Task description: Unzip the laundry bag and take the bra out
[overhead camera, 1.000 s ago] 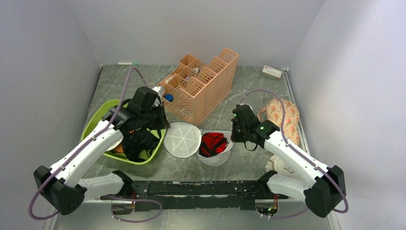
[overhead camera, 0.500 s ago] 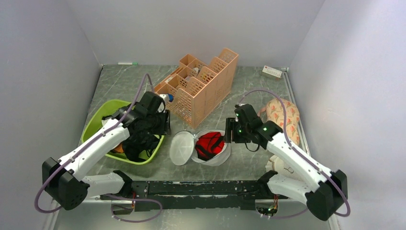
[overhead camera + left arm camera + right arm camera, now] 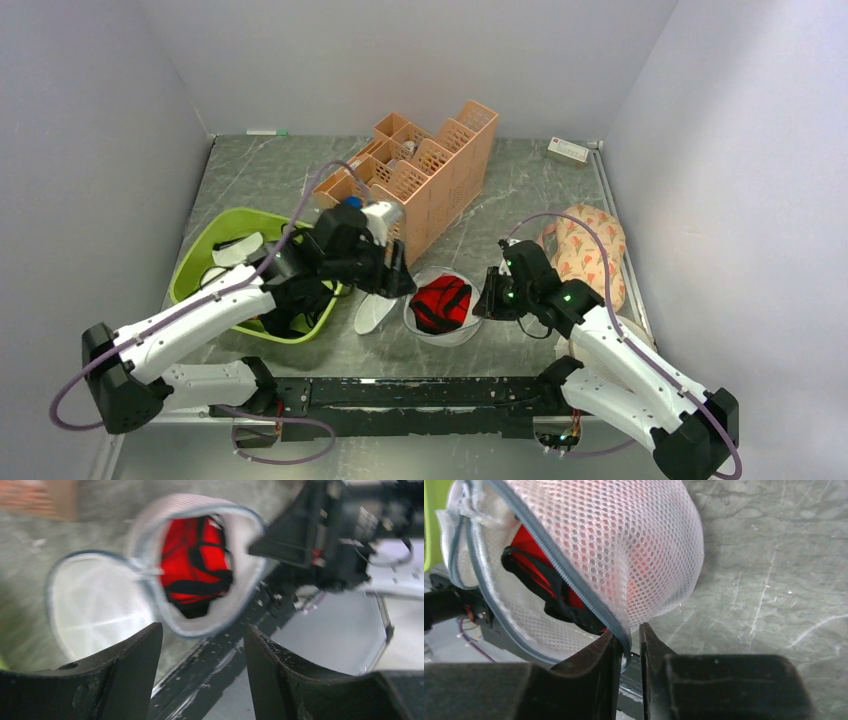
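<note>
The white mesh laundry bag (image 3: 452,334) lies unzipped near the table's front, its round lid (image 3: 372,313) flipped out to the left. The red bra (image 3: 443,302) with black straps sits inside the bag's mouth. In the left wrist view the bra (image 3: 192,560) shows through the opening, beyond my left gripper (image 3: 202,640), which hangs open and empty above the lid (image 3: 95,610). My right gripper (image 3: 626,640) is closing on the zipper rim at the bag's (image 3: 634,540) right edge; in the overhead view that gripper (image 3: 488,303) touches the bag's right side.
A green basin (image 3: 200,258) holding a black garment (image 3: 290,302) sits to the left, under the left arm. An orange slotted organiser (image 3: 425,180) stands behind the bag. A floral cloth (image 3: 590,250) lies at the right, a small white box (image 3: 567,151) at the back right.
My left gripper swung right from the basin to above the lid and opened. The lid folded in toward the bag. My right gripper shifted a little and began closing on the bag's right rim.
</note>
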Controlling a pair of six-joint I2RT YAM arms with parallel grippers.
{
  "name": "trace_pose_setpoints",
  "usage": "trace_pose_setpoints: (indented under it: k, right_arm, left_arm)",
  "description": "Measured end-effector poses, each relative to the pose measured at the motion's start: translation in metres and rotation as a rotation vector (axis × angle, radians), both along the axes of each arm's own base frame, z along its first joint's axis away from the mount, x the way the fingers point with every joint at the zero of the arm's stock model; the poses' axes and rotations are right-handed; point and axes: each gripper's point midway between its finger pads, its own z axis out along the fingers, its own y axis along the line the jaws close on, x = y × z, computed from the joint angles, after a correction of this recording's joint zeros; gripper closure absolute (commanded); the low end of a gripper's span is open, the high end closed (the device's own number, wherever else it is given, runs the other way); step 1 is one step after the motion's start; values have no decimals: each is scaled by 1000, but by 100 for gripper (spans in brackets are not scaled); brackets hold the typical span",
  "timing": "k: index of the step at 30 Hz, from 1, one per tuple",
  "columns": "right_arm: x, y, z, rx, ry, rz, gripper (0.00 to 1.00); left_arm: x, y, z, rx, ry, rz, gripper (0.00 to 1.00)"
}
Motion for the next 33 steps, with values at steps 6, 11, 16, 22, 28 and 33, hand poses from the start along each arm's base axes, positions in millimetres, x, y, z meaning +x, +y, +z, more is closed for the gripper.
trace_pose_setpoints:
  k: [6,11,16,22,28,33]
  right_arm:
    - [1,6,3,40,-20,12,100]
    - [0,5,4,44,-33,18,100]
    - [0,4,6,48,-50,25,100]
    - [-1,4,6,52,-58,29,100]
    - [-2,4,6,56,-58,35,100]
    - [-2,6,7,63,-61,39,100]
  left_arm:
    - [-45,-72,-14,43,-26,-180,35]
    - [-39,-103,-53,191,-55,-175,42]
    - [-25,-109,-83,292,-74,-151,41]
    - [-12,-108,-99,354,-112,-123,40]
    - [2,-115,-121,416,-138,-104,46]
    - [6,-113,-145,476,-136,-103,74]
